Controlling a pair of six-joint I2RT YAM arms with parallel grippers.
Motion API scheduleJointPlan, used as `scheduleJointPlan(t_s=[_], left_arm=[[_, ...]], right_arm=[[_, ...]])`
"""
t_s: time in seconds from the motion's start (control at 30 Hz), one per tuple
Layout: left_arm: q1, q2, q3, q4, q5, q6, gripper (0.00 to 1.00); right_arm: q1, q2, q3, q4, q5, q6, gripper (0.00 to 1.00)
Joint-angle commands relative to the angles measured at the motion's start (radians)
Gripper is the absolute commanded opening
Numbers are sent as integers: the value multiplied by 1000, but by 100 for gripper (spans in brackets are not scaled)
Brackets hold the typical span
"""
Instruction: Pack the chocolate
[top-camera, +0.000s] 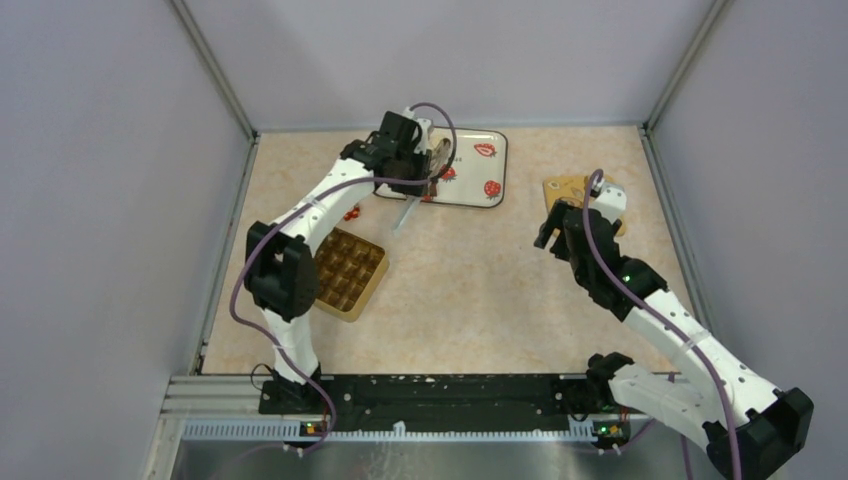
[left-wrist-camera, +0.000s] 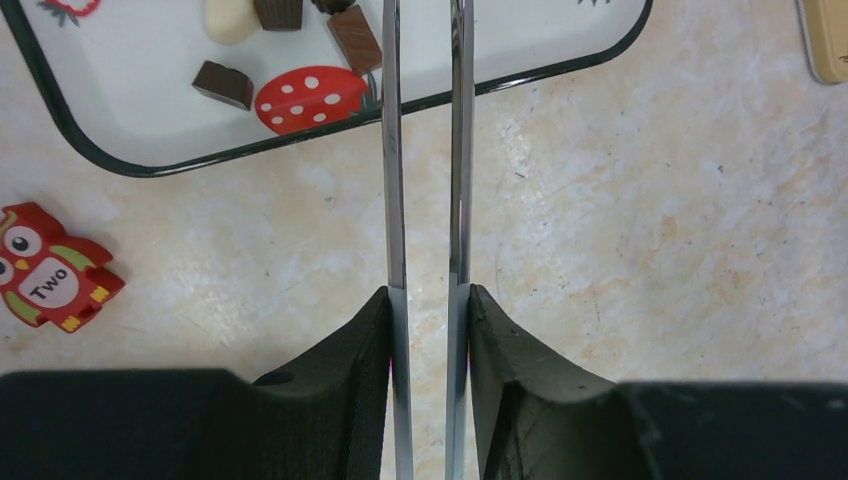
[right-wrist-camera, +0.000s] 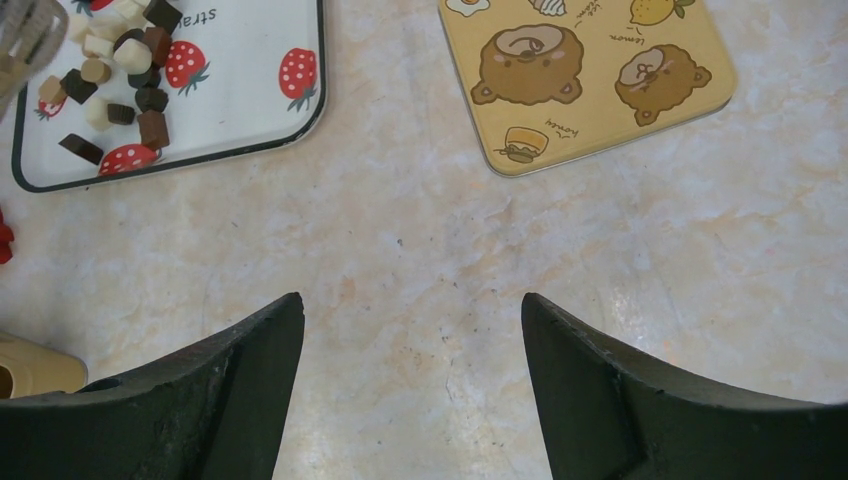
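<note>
Several chocolate pieces (right-wrist-camera: 110, 80), dark, light brown and cream, lie heaped on the left part of a white strawberry-print tray (right-wrist-camera: 250, 140). A few of the chocolate pieces (left-wrist-camera: 222, 84) show at the tray's near rim (left-wrist-camera: 150, 168) in the left wrist view. My left gripper (left-wrist-camera: 428, 292) is shut on metal tongs (left-wrist-camera: 392, 150), whose two blades run out over the tray edge; their tips are out of view. In the top view the left gripper (top-camera: 432, 165) hovers at the tray's left side (top-camera: 485, 190). My right gripper (right-wrist-camera: 412, 310) is open and empty above bare table, right of centre (top-camera: 555, 225).
A gold box with a grid of compartments (top-camera: 345, 272) sits at the left beside the left arm. A yellow bear-print lid (right-wrist-camera: 585, 80) lies at the right, just beyond the right gripper. A red owl figure (left-wrist-camera: 50, 280) lies left of the tray.
</note>
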Motion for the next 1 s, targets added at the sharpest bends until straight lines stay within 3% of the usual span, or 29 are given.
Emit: scheduleJointPlan(t_s=[0.0,0.43,0.97], left_arm=[[-2,33,59,-10,-19,-33,37],[-2,129,101,-41,-79,-108,43],[-5,134,90,-52,-77,-188,48]], right_arm=[[-3,-9,34,29,5,-5,78],[-4,-40,-2,16,13,3,78],[-3,-53,-27,31,-8,5,78]])
